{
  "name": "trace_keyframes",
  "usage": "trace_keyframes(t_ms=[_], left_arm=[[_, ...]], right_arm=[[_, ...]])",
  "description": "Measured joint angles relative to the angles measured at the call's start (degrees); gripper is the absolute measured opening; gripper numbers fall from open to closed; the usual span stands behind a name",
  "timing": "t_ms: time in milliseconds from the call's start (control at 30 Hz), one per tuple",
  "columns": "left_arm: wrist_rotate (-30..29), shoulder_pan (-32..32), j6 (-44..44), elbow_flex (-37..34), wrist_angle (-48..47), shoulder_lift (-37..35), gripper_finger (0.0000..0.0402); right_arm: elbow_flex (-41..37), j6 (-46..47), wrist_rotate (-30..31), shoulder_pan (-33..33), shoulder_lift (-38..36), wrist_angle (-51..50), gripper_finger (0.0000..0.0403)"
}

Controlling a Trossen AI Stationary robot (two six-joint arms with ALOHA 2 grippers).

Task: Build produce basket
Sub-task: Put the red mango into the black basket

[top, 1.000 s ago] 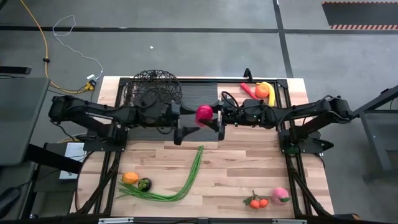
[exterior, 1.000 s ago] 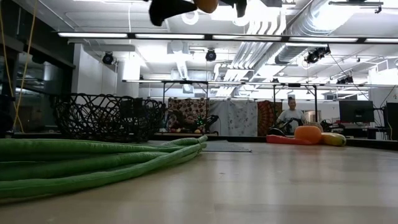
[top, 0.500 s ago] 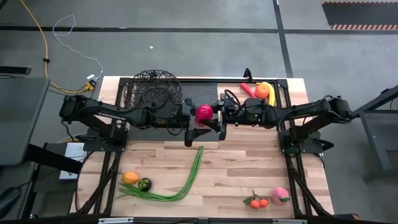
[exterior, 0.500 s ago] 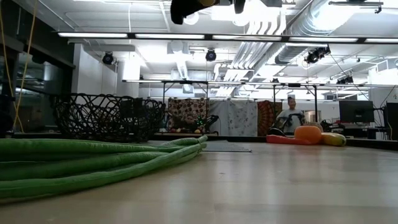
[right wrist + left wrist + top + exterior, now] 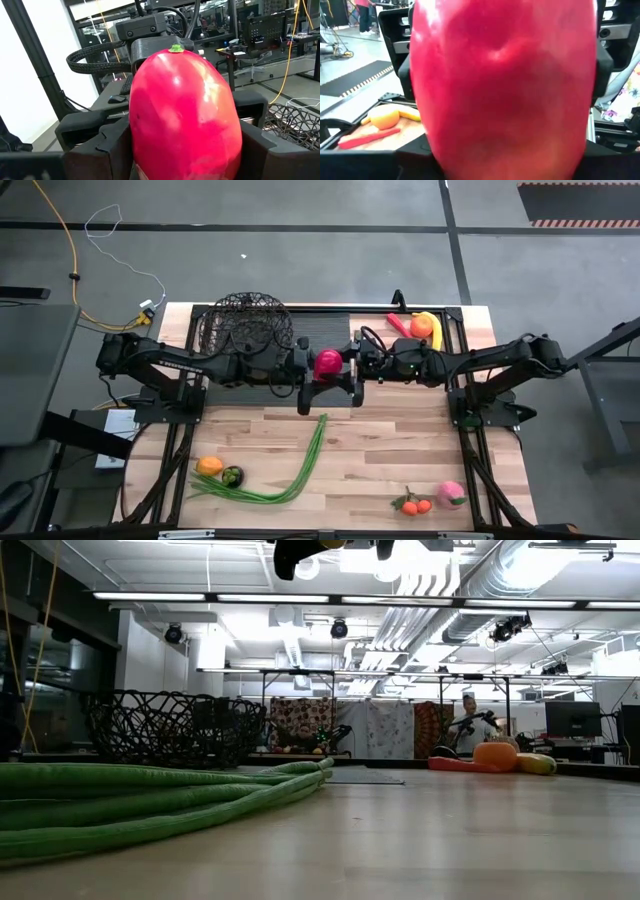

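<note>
Above the table's middle, the right gripper [image 5: 347, 369] is clamped on a red-pink fruit [image 5: 328, 363], and the left gripper [image 5: 312, 374] meets it from the other side, fingers around the same fruit; whether they press it cannot be told. The basket [image 5: 245, 323] sits just behind the left arm.

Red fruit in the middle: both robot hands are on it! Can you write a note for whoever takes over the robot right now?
Right gripper holds the red fruit in the air mid-table.
Left gripper is around the same fruit; a firm grip isn't clear.
Basket at the far left has nothing visible in it.
Still on the table: banana, oranges, pink fruit, green stalks.
Left: finish the handover, fill the basket.
</note>
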Motion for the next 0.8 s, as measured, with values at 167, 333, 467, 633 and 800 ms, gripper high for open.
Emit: trace_keyframes(t_ms=[167, 333, 467, 633, 800], left_arm=[[0.02, 0.00, 1.22, 0.00, 0.00, -0.02, 0.0194], [0.07, 0.00, 1.50, 0.00, 0.00, -0.04, 0.0203], [0.18, 0.02, 1.48, -0.02, 0.00, -0.04, 0.0203], [0.25, 0.02, 1.50, -0.02, 0.00, -0.04, 0.0201], [0.26, 0.02, 1.97, -0.02, 0.01, -0.04, 0.0201]], right_arm=[[0.00, -0.40, 0.04, 0.00, 0.00, 0.04, 0.0232], [0.00, -0.39, 0.09, -0.02, 0.00, 0.09, 0.0232], [0.00, -0.55, 0.13, -0.02, 0.00, 0.11, 0.0232], [0.00, -0.38, 0.13, -0.02, 0.00, 0.11, 0.0242], [0.00, 1.26, 0.19, -0.03, -0.68, -0.71, 0.0288]])
